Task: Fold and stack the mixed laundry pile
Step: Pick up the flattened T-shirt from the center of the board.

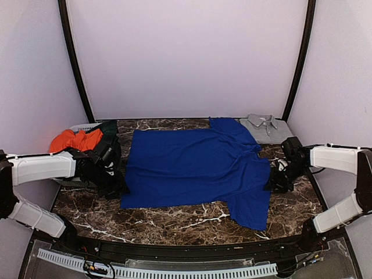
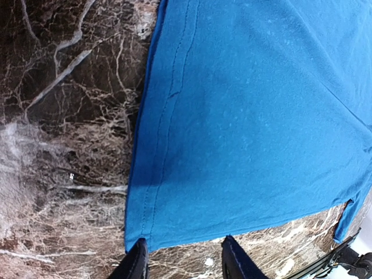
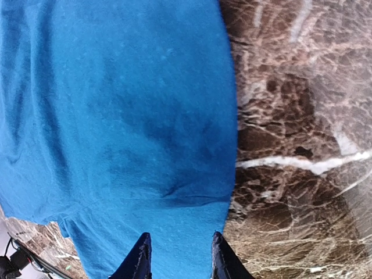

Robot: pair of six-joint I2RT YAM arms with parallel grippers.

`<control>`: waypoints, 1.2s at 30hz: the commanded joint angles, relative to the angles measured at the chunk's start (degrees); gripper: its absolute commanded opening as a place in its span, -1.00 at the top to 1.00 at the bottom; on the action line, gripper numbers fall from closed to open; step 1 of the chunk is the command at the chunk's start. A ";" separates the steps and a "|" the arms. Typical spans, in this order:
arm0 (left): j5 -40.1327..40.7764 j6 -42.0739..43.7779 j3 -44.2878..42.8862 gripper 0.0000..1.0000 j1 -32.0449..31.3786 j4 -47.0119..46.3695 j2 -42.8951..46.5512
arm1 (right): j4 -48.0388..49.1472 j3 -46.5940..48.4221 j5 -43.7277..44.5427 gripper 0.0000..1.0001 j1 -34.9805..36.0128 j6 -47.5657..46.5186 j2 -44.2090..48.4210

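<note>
The royal-blue T-shirt [image 1: 192, 168] of the mixed laundry pile lies spread flat on the marble table [image 1: 192, 224]. A folded grey shirt [image 1: 266, 127] rests at the back right. At the left, a red-orange garment [image 1: 75, 139] and dark cloth [image 1: 108, 128] are bunched together. My left gripper [image 1: 119, 189] is at the blue shirt's near left corner. In the left wrist view the left gripper [image 2: 183, 256] is open, its tips just short of the hem [image 2: 174, 232]. My right gripper [image 1: 273, 180] is at the shirt's right edge. The right wrist view shows it [image 3: 177, 247] open over blue cloth [image 3: 128, 128].
A white basket rim [image 1: 81, 127] shows behind the red-orange garment at the left edge. Two dark curved poles [image 1: 72, 58] frame the white back wall. A sleeve [image 1: 251, 209] of the blue shirt reaches toward the table's front right.
</note>
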State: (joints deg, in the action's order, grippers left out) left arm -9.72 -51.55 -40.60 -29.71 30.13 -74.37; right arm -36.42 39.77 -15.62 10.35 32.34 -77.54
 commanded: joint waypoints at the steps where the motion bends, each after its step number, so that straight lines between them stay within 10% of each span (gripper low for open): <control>1: 1.61 -2.07 0.80 0.17 -0.66 1.96 1.10 | -2.18 1.16 2.43 0.35 0.25 2.14 1.90; 27: 4.12 -3.21 0.60 0.19 -1.34 3.01 -1.18 | -5.45 2.19 13.83 0.54 9.23 7.05 -5.91; 36: 5.49 -5.12 1.86 0.17 -3.32 4.66 -1.21 | -3.99 2.46 12.35 1.00 10.92 5.99 -7.62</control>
State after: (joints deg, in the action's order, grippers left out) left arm -5.39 -55.20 -40.27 -32.16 32.14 -75.75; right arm -40.42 42.74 -3.62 20.67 38.46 -84.07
